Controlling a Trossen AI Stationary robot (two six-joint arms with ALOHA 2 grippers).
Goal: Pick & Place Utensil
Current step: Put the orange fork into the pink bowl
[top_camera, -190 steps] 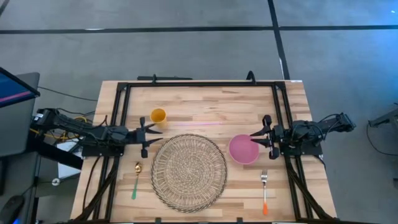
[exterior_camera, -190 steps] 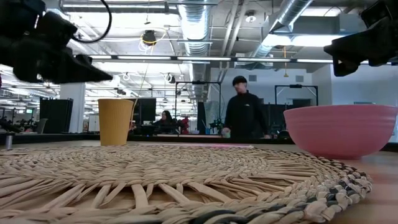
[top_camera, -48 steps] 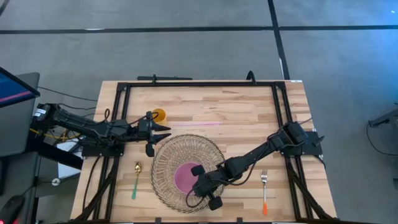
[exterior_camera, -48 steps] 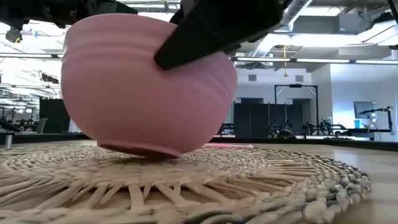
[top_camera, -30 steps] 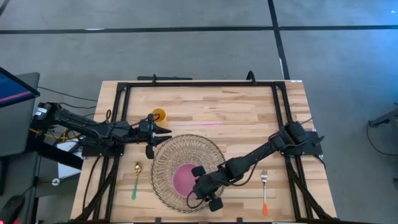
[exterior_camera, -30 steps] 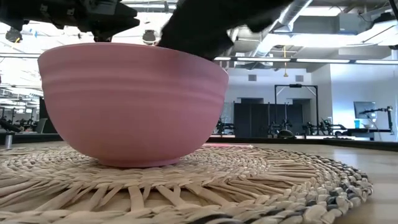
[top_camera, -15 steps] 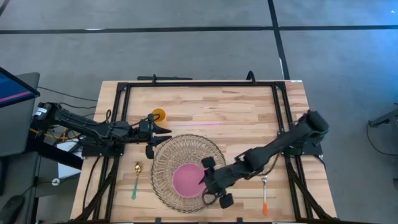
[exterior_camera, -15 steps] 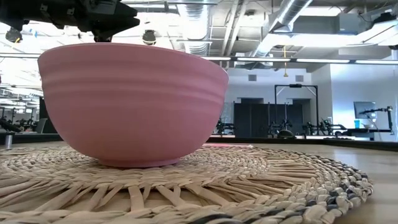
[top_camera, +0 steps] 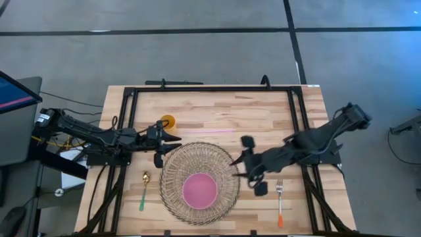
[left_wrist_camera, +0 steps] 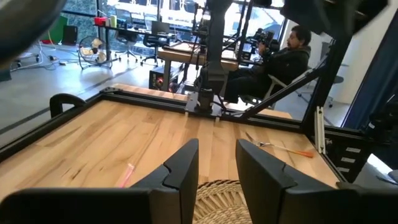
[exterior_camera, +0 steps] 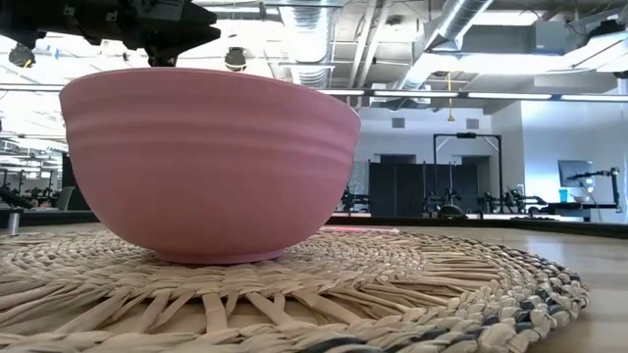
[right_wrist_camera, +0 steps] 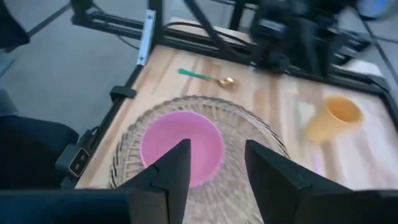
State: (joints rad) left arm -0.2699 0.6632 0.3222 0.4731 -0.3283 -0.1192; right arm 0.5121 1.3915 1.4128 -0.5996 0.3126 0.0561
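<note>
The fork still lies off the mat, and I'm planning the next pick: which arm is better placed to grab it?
Right, probably. The right gripper hovers open at the woven mat's right edge, near the fork. The left gripper waits across the mat, by the yellow cup.

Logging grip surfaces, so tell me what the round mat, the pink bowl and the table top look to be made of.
Round mat: coiled, woven natural fibre such as straw or seagrass, matte; the braided strands show in the low view. Pink bowl: smooth, faintly ridged wall with a soft sheen, probably plastic, possibly glazed ceramic. Table top: pale wood planks with visible grain and joints, framed by black metal rails.
</note>
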